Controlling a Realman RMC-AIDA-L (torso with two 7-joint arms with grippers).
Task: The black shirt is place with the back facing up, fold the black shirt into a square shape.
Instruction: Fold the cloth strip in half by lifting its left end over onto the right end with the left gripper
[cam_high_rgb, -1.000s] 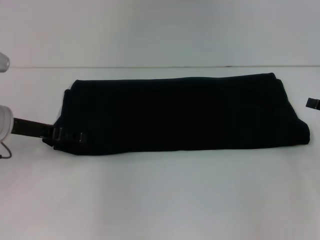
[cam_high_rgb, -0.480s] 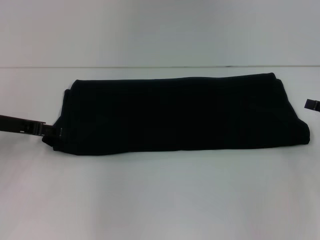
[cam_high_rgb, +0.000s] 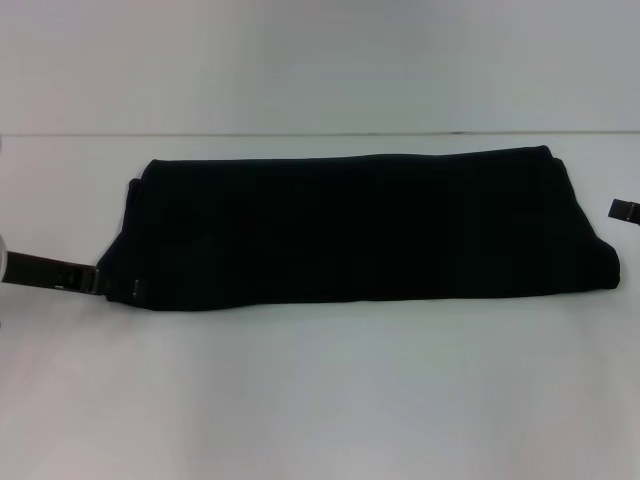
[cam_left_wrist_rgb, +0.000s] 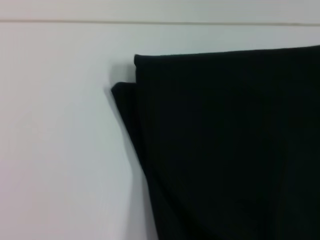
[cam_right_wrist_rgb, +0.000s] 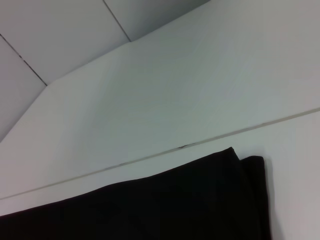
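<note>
The black shirt lies on the white table as a long flat band running left to right, with layered edges at both ends. My left gripper comes in low from the left and its tip meets the shirt's near left corner. The right gripper shows only as a dark sliver at the right border, just off the shirt's right end. In the left wrist view the shirt shows a stepped, layered corner. The right wrist view shows the shirt with its far corner on the table.
A seam crosses the tabletop behind the shirt. White tabletop spreads in front of the shirt and to its left.
The left gripper, reaching over the shirt's left corner a second ago, pulled back left and has now dropped slightly to the near left corner. The shirt and right gripper stayed put.
</note>
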